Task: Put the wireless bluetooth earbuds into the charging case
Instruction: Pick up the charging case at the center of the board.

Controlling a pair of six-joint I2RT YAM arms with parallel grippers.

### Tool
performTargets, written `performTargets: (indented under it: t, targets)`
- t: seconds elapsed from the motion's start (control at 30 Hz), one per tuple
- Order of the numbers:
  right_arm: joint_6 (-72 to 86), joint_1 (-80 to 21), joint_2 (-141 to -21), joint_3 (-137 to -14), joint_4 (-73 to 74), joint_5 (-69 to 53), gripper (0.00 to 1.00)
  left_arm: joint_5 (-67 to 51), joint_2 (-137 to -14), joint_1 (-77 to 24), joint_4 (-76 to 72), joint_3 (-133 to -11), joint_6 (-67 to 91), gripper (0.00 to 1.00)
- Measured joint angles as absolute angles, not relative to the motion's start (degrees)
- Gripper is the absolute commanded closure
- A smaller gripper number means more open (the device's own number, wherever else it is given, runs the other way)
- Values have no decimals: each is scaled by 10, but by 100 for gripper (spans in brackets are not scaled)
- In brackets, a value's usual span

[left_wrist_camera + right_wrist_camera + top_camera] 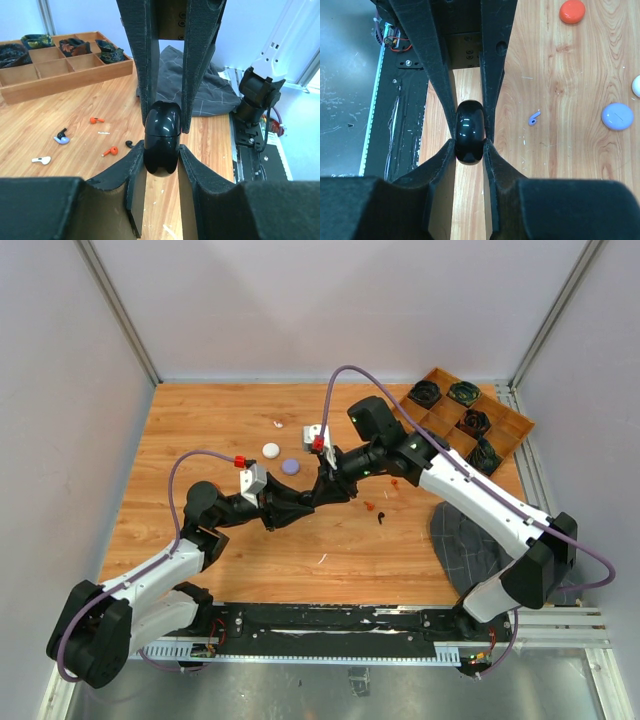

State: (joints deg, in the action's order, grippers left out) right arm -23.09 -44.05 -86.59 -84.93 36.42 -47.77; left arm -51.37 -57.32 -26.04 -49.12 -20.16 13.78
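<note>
"Over the desk [200, 430], centre: what is held?"
"Charging case [161, 131], black, glossy, off the surface. My left pincer [161, 159] is clenched on its sides; my right pincer [470, 146] is clamped on it from the opposite end. My fingers [135, 180] cover much of it."
"Earbuds [111, 150]?"
"Loose on the desk, well apart from the case: orange, black, white, plus a pale purple earbud [534, 118]. Around them: orange puck [572, 11], purple puck [617, 116], white puck [636, 86], grey cloth [210, 95], wooden tray [65, 80] holding black bundles [12, 52]."
</note>
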Motion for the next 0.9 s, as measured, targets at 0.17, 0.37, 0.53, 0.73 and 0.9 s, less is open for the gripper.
performTargets:
  t: [0.17, 0.37, 0.53, 0.73, 0.9]
  targets:
    - [-239, -445, -866, -850, 369, -469, 98, -517, -573, -260, -487, -201, 138, 98]
    - [-242, -451, -866, -850, 371, -450, 75, -515, -571, -260, -486, -195, 138, 100]
    - [-243, -460, -866, -850, 367, -431, 58, -490, -562, -260, -521, -168, 142, 100]
    - [-239, -465, -843, -830, 325, -404, 47, -448, -556, -260, -592, -107, 154, 100]
    - [-232, -470, -812, -794, 279, -389, 39, -435, -556, -260, -643, -91, 158, 100]
